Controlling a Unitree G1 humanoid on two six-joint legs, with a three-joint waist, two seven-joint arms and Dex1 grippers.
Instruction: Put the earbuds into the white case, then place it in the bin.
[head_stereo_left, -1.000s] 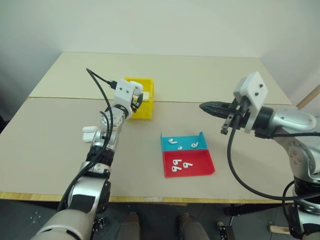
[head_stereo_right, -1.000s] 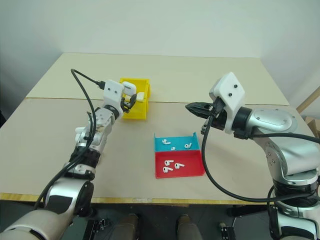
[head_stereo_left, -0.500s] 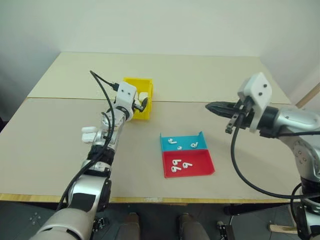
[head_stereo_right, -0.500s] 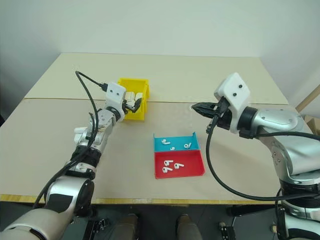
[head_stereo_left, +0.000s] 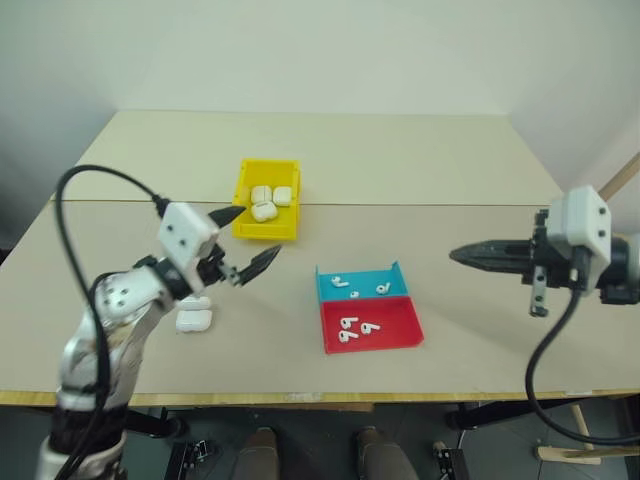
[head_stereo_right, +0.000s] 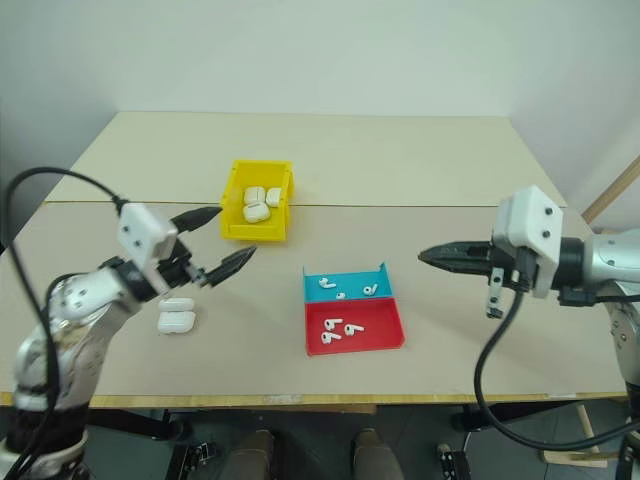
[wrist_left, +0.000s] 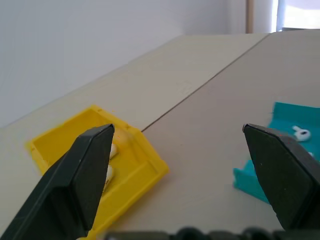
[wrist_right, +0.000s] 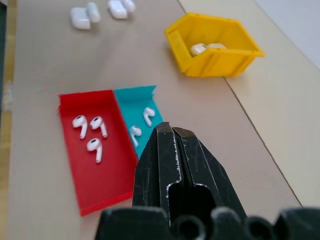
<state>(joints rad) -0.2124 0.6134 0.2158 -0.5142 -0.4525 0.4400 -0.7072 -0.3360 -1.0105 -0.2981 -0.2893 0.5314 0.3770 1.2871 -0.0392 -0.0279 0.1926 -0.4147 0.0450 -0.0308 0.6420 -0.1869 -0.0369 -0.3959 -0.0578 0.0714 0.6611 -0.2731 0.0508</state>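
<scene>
Beige table (head_stereo_left: 420, 170); three cases (head_stereo_left: 267, 200) in bin (head_stereo_left: 243, 226)

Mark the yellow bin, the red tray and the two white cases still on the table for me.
yellow bin (head_stereo_right: 233, 228): right eye view, on its near wall.
red tray (head_stereo_right: 375, 333): right eye view, on bare floor right of the earbuds.
white cases on the table (head_stereo_right: 176, 321): right eye view, on the nearer case's top.

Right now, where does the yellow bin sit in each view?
Left eye view: yellow bin, upper centre-left, three white cases inside.
Right eye view: upper centre-left.
Left wrist view: low on the left, behind one black finger.
Right wrist view: upper right.
Shared landmark: the blue tray nearby.
</scene>
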